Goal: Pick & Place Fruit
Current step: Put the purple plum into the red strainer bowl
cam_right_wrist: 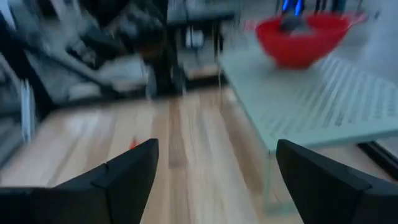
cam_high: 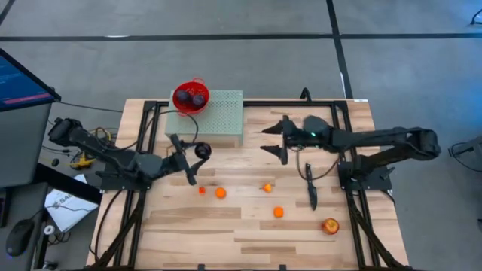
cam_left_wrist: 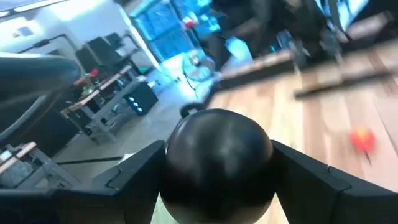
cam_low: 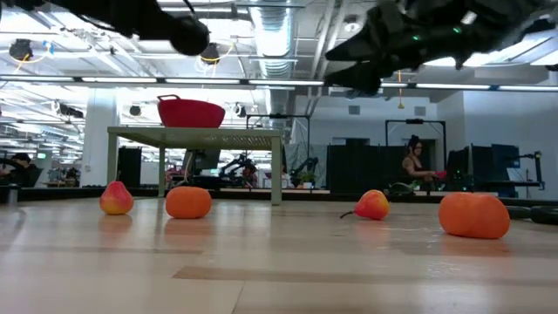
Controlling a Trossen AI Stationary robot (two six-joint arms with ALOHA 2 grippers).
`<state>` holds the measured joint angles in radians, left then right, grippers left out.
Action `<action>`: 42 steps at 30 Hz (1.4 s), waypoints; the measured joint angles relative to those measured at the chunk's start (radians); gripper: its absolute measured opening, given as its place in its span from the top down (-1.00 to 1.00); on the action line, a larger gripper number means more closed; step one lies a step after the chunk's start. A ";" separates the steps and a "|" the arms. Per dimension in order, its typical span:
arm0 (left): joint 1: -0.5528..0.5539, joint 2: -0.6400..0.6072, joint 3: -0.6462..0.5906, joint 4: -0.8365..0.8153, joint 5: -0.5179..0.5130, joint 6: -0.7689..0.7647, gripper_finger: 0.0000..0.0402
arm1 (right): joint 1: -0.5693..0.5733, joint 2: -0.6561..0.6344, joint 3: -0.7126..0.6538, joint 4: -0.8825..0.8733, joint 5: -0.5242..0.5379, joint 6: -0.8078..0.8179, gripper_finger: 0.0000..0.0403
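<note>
My left gripper (cam_high: pixel 193 156) (cam_left_wrist: pixel 217 171) is shut on a dark purple plum (cam_high: pixel 202 150) above the table, just near of the green perforated stand (cam_high: pixel 207 117). A red bowl (cam_high: pixel 190 98) on that stand holds two more plums. Several small orange fruits (cam_high: pixel 221 193) (cam_high: pixel 279 212) and a red-yellow apple (cam_high: pixel 330 226) rest on the wooden table. My right gripper (cam_high: pixel 269 140) (cam_right_wrist: pixel 214 168) hovers open right of the stand, with nothing between its fingers. My left gripper pinches the dark plum (cam_left_wrist: pixel 217 158) between its two fingers, one on each side (cam_left_wrist: pixel 137 177) of the ball. The fingers come about level from the table's left. The low view shows the plum (cam_low: pixel 188 36) lifted well clear of the table.
A slim black knife (cam_high: pixel 310 184) lies on the table near the right arm's base. In the low view the stand (cam_low: pixel 196 135) rises on legs behind the fruits. Bare wood lies along the table's near edge. People and equipment show in the room beyond.
</note>
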<state>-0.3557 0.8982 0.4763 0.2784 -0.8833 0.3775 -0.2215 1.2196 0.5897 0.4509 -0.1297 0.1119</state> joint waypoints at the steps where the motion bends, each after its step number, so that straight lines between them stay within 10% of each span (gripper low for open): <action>1: 0.021 -0.003 0.000 0.032 0.011 0.008 -0.31 | 0.003 0.000 -0.037 0.083 0.013 0.025 -0.59; 20: 0.941 0.236 0.374 -0.207 0.356 0.348 -0.30 | 0.105 0.362 0.010 0.470 0.026 0.099 -0.59; 42: 1.057 0.378 0.426 -0.332 0.413 0.272 -0.47 | 0.117 0.414 0.078 0.448 -0.003 0.099 -0.59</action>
<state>0.7012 1.2766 0.9020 -0.0535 -0.4701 0.6491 -0.1042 1.6341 0.6674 0.8989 -0.1332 0.2111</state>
